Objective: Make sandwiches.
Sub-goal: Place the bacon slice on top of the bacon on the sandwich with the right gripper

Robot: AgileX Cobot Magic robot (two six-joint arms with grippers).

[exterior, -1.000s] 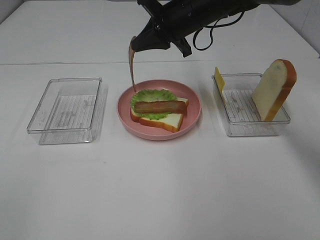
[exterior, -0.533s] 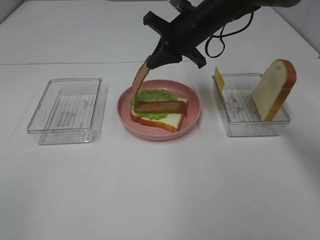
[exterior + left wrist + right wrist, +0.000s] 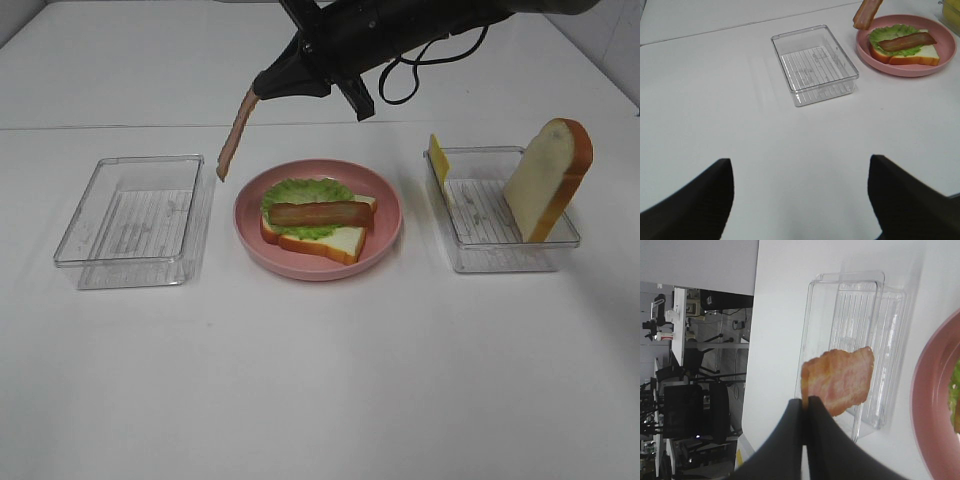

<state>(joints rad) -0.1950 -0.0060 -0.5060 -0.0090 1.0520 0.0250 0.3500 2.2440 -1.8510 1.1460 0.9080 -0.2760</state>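
Just then my right gripper (image 3: pixel 262 86) was clamped on the top end of a bacon strip (image 3: pixel 234 138), which hung lengthwise down over the gap between the clear tray (image 3: pixel 130 250) and the pink plate (image 3: pixel 392 232). The sandwich (image 3: pixel 330 240) lay on that plate, below and to my right, its bacon crosswise. My left gripper (image 3: pixel 800 200) stood open, well away.

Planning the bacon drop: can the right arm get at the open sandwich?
Likely yes: the right end effector dangles the bacon strip up beside the open sandwich, with nothing between.
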